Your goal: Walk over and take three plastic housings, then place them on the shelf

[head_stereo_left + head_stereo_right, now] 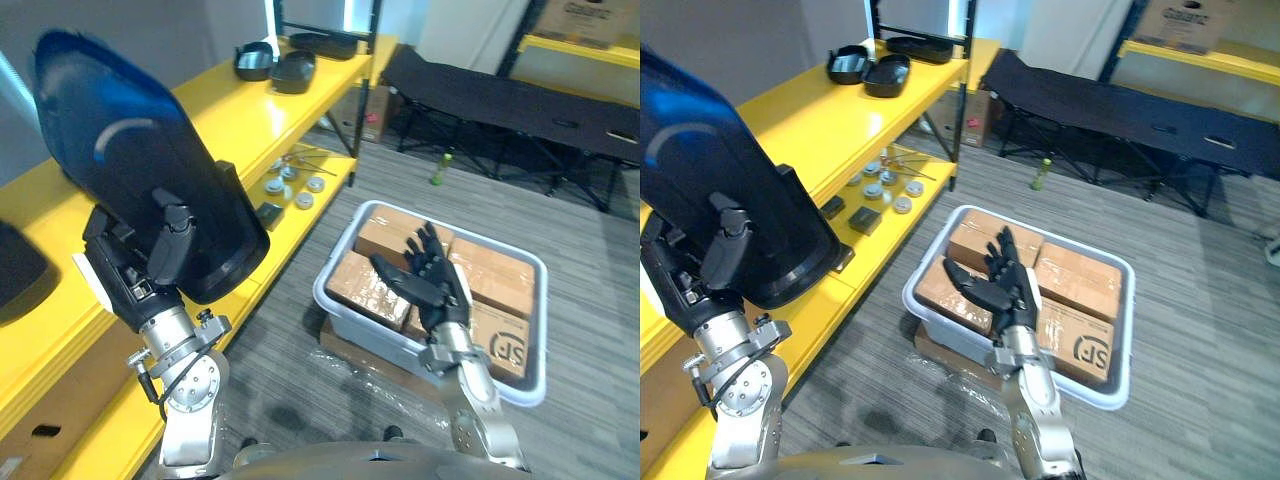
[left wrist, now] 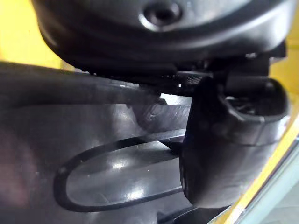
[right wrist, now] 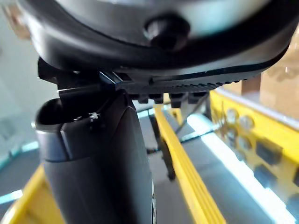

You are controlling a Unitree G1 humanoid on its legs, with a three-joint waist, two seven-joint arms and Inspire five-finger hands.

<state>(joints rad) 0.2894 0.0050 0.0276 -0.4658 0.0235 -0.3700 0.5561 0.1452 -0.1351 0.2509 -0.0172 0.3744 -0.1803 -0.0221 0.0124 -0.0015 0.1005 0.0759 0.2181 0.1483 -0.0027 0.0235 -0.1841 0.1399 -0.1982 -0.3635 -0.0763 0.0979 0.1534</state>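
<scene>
Your left hand (image 1: pixel 150 262) clamps fingers and thumb on a big black plastic housing (image 1: pixel 120 130) beside the yellow shelf (image 1: pixel 230 120); your right hand (image 1: pixel 425 285) hovers, fingers spread, over the bin (image 1: pixel 385 342) of boxes

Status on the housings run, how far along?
Not done yet: dark housings already lie at the far end of the yellow shelf; whether the robot put them there is unclear. In hand: left hand grips a large black housing raised beside the shelf; right hand is open over the box bin. Left: set this housing down.
</scene>
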